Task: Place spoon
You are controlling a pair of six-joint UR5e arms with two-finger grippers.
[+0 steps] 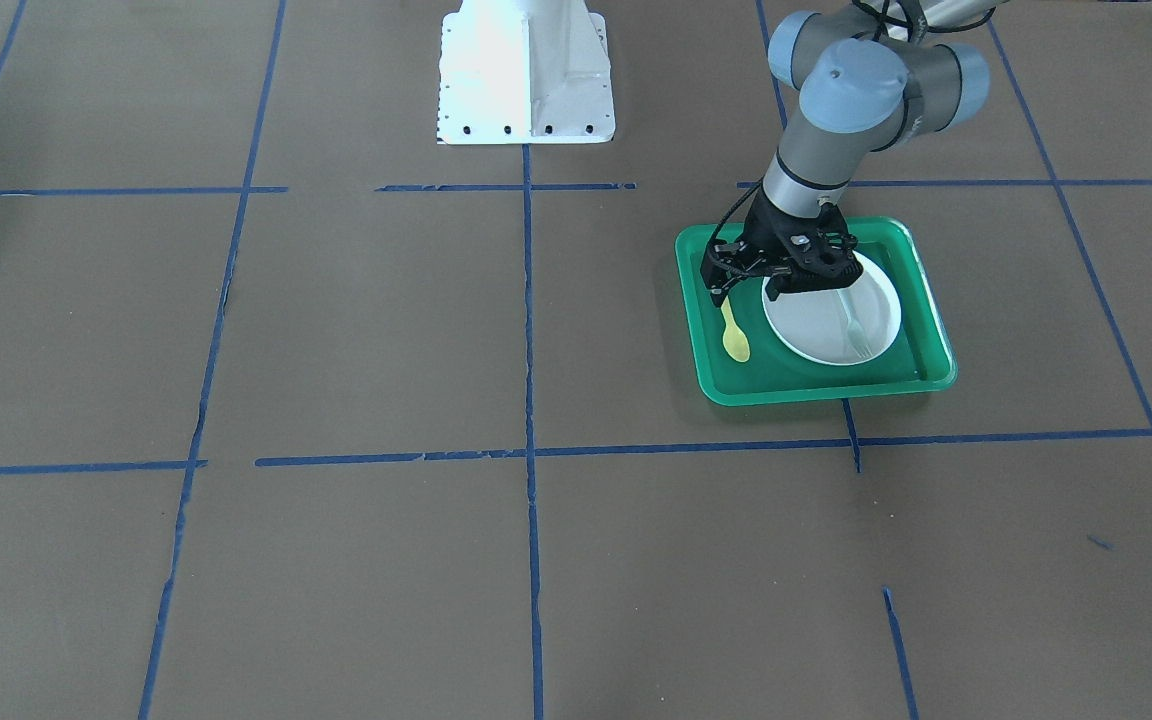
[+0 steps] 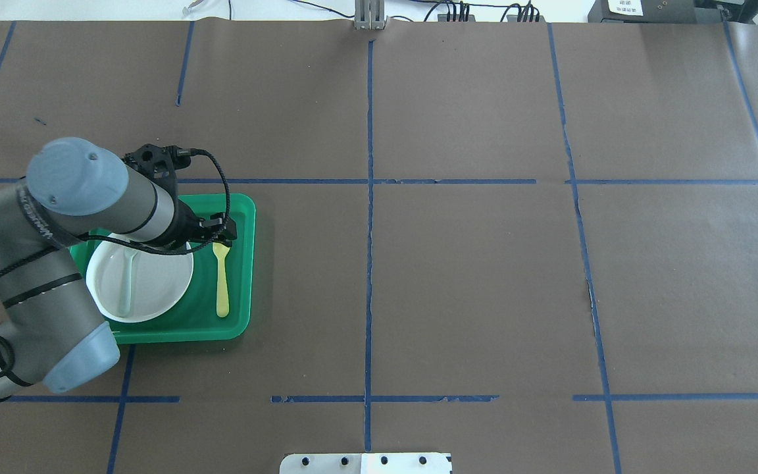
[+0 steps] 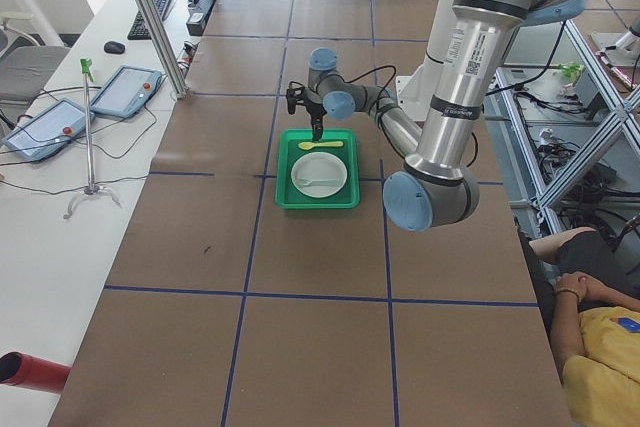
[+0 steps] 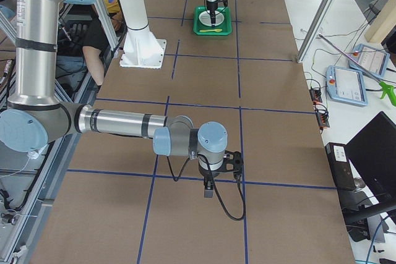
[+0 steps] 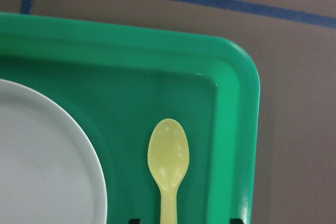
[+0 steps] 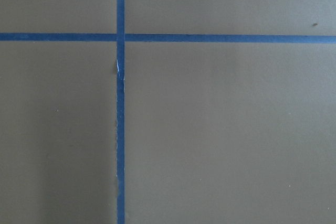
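Note:
The yellow spoon (image 1: 735,337) lies flat in the green tray (image 1: 820,386), beside the white plate (image 1: 816,322). It also shows in the overhead view (image 2: 222,284) and the left wrist view (image 5: 168,156). My left gripper (image 1: 744,291) hovers just above the spoon, open. In the left wrist view its fingertips (image 5: 135,220) stand wide apart on either side of the handle and hold nothing. My right gripper (image 4: 209,185) shows only in the exterior right view, over bare table far from the tray. It is open.
A pale grey-green fork (image 2: 127,276) lies on the plate (image 2: 155,286). The tray (image 2: 248,263) sits on the robot's left side of the brown table, which is marked with blue tape lines (image 2: 369,197). The white robot base (image 1: 526,75) is at the table's edge.

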